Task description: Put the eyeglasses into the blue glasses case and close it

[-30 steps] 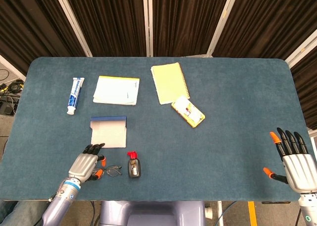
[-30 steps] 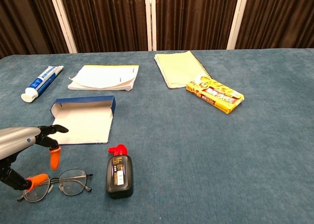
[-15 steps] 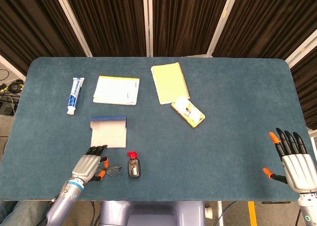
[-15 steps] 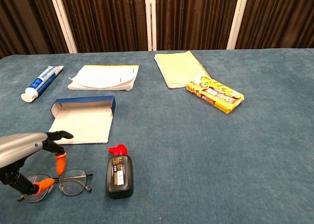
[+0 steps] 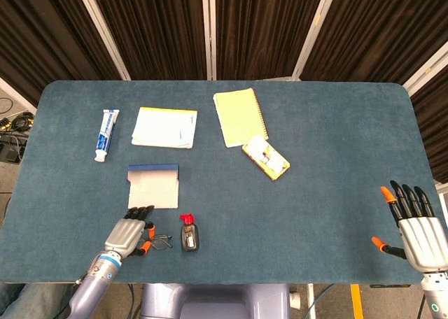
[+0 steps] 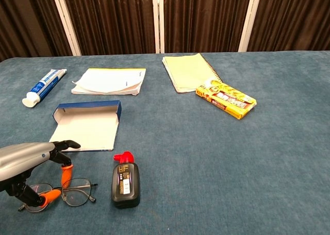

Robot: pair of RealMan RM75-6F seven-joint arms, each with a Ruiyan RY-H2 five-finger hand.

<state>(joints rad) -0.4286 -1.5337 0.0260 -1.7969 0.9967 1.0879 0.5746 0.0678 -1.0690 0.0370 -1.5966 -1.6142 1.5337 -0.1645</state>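
The eyeglasses point(image 6: 72, 191) point(image 5: 160, 242) lie flat on the blue tablecloth near the front edge. My left hand point(image 6: 26, 163) point(image 5: 126, 236) hovers low over their left end. Its orange thumb tip and one orange fingertip point(image 6: 66, 174) sit at the bridge between the two lenses, and I cannot see a firm grip. The blue glasses case point(image 6: 87, 126) point(image 5: 153, 186) lies open just behind, its pale inside facing up. At the table's right front corner, my right hand point(image 5: 418, 227) is spread, palm down, and holds nothing. The chest view does not show it.
A black bottle with a red cap point(image 6: 125, 181) lies right beside the glasses. Further back are a toothpaste tube point(image 6: 44, 85), a stack of papers point(image 6: 109, 81), a yellow-green spiral notebook point(image 6: 191, 71) and a yellow packet point(image 6: 226, 98).
My left hand has sunk lower and moved right over the glasses, its thumb and finger drawing in around the bridge. The glasses and my right hand have stayed put.
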